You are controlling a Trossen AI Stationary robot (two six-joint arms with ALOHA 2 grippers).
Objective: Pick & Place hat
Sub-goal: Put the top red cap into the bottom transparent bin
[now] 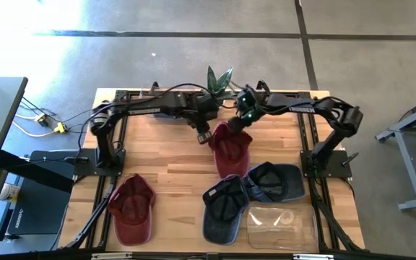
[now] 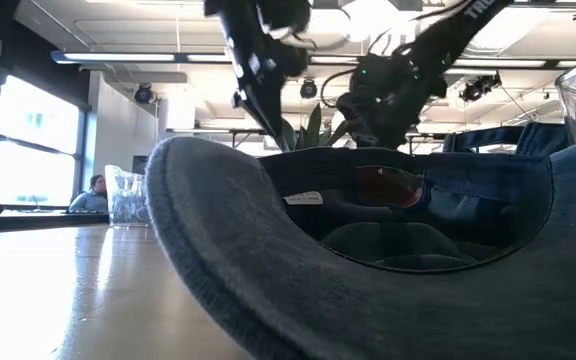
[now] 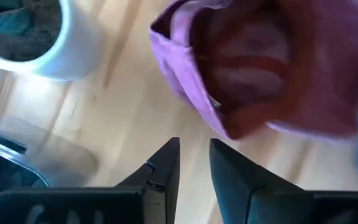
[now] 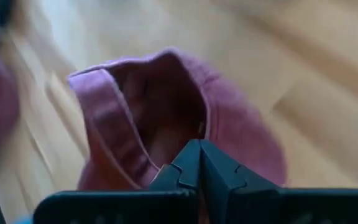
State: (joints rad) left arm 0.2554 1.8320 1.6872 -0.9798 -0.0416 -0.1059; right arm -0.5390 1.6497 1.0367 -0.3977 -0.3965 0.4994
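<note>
A dark red hat (image 1: 230, 150) lies open side up at the middle of the table, and my right gripper (image 1: 241, 123) is shut on its far end. The hat also shows in the right wrist view (image 4: 166, 118) and the left wrist view (image 3: 247, 68). My left gripper (image 1: 204, 136) hangs just left of the hat, with its fingers (image 3: 166, 163) a narrow gap apart and empty. A second red hat (image 1: 131, 209) rests on the table at the near left. Two blue hats (image 1: 226, 206) (image 1: 274, 180) lie at the near right. My right gripper pinches the red hat's rim (image 4: 194, 134) at the crown's far end between its two shut fingers. The fingers come from above and from the table's far side, slanting down. The hat stretches from the fingers toward the near edge; whether it is clear of the table I cannot tell.
A potted plant (image 1: 219, 79) in a white pot (image 3: 48, 43) stands at the far edge between the arms. A clear plastic container (image 1: 280, 225) sits at the near right beside the blue hats. Bare wood shows at the middle left (image 1: 165, 155).
</note>
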